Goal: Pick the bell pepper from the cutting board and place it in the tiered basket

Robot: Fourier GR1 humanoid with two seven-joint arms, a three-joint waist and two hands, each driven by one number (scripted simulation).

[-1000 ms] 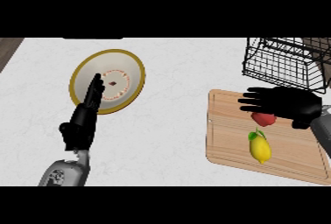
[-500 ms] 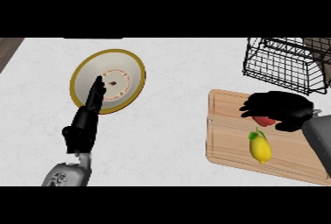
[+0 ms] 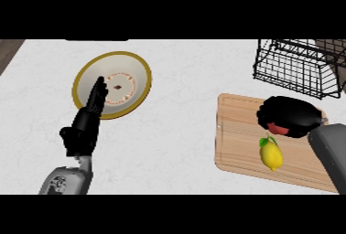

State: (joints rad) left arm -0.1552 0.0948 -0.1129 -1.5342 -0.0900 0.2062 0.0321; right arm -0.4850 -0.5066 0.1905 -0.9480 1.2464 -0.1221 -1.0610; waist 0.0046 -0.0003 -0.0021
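With no writing legible, right hand (image 3: 289, 115) fingers curled round bell pepper (image 3: 278, 128)

Right robot hand (image 3: 289, 115) curled over bell pepper (image 3: 278, 128) — left robot hand (image 3: 89, 119) open, resting.

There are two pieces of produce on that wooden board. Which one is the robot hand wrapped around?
The red bell pepper: the right robot hand curls over it, while the lemon lies untouched just below.
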